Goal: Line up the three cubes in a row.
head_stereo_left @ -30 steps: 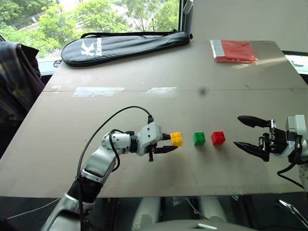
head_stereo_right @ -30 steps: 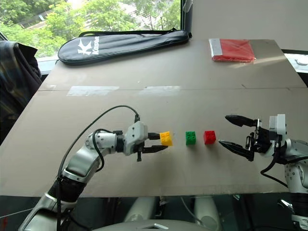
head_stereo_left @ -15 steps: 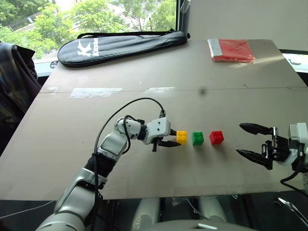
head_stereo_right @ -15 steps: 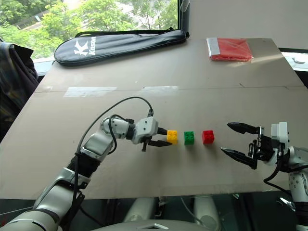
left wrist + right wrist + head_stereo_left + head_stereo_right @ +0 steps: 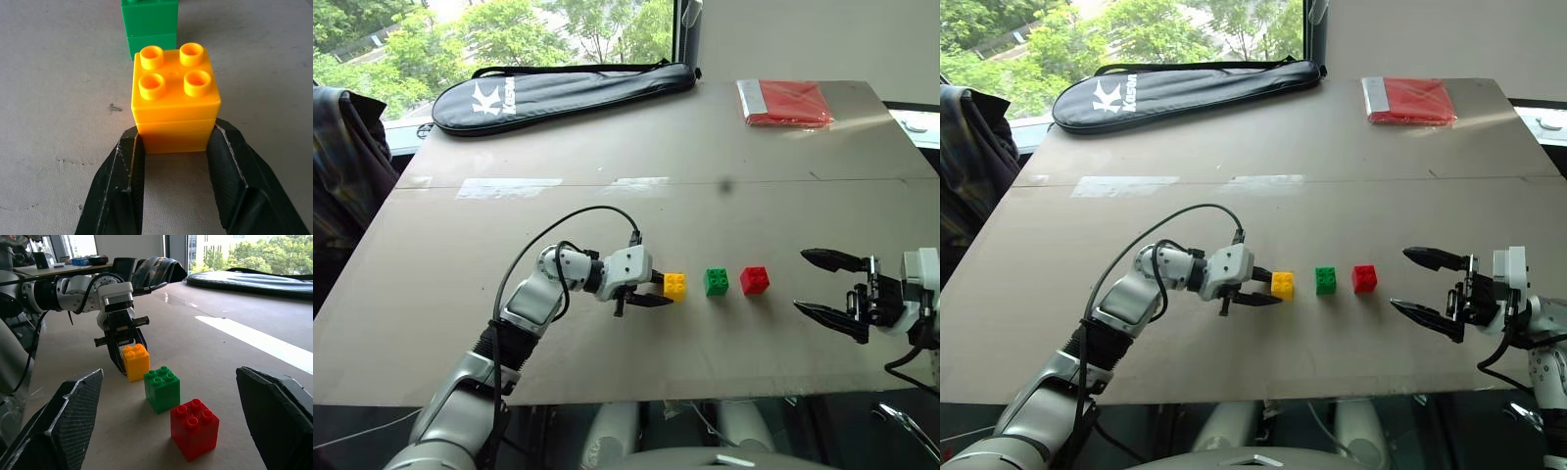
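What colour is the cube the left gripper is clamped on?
Yellow cube, studs up, between the left gripper's fingers; the left wrist view shows it best.

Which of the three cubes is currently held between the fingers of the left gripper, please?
The yellow cube, at the row's left end. The left gripper is shut on it, while the green cube and red cube stand free.
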Controlling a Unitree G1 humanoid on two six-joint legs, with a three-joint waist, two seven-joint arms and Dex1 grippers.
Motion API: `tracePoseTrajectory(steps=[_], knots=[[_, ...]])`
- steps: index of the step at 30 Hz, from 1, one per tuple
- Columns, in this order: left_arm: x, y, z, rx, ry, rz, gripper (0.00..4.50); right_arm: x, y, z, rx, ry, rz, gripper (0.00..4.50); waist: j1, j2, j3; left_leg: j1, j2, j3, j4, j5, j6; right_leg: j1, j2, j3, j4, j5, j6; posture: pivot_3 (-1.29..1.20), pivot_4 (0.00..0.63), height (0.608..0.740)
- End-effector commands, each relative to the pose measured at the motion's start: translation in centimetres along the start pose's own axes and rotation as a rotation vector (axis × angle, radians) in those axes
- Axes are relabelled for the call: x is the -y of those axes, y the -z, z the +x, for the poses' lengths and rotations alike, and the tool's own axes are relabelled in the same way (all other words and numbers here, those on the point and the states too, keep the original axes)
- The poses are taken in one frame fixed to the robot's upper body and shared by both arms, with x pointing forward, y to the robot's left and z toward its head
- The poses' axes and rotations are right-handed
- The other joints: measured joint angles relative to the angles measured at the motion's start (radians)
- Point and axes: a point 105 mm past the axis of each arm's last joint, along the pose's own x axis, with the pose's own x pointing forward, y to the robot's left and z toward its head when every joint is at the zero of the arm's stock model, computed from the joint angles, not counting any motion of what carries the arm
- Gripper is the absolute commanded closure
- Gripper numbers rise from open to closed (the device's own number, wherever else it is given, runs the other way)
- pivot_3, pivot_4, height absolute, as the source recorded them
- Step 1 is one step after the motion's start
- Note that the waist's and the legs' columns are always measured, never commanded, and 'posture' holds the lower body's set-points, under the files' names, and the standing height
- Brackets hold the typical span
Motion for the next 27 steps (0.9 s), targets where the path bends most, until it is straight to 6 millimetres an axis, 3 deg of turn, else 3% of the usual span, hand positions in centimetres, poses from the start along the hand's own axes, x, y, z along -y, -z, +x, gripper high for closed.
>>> tracePoseTrajectory(steps=[1,20,25,27], knots=[[-0.2,0.2,-0.2,-0.014,-0.02,0.005,3.3,0.2,-1.1,-0.4,0.002,-0.002,-0.056,0.0,0.0,0.0,0.0,0.0,0.0,0.0,0.0,0.0,0.0,0.0,0.0,0.0,0.0,0.0,0.0,0.0,0.15,0.694],[-1.0,1.8,-0.2,-0.051,-0.088,0.005,3.3,-0.1,-1.0,-0.3,-0.01,-0.019,-0.054,0.0,0.0,0.0,0.0,0.002,0.0,0.0,0.0,0.0,0.0,0.003,0.0,0.0,0.0,0.0,0.0,0.0,0.15,0.694],[-1.1,2.0,-0.1,-0.053,-0.097,0.005,0.84,0.0,-1.0,-0.4,-0.014,-0.02,-0.057,0.0,0.001,0.0,0.0,0.004,0.0,0.0,0.0,0.0,0.0,0.004,0.0,0.0,0.0,0.0,0.0,0.0,0.15,0.694],[-1.1,2.2,-0.1,-0.062,-0.1,0.01,0.1,0.0,-1.0,-0.4,-0.015,-0.021,-0.057,0.0,-0.001,0.0,0.0,0.004,0.0,0.0,0.0,0.0,0.0,0.004,0.0,0.0,0.0,0.0,0.0,0.0,0.15,0.694]])
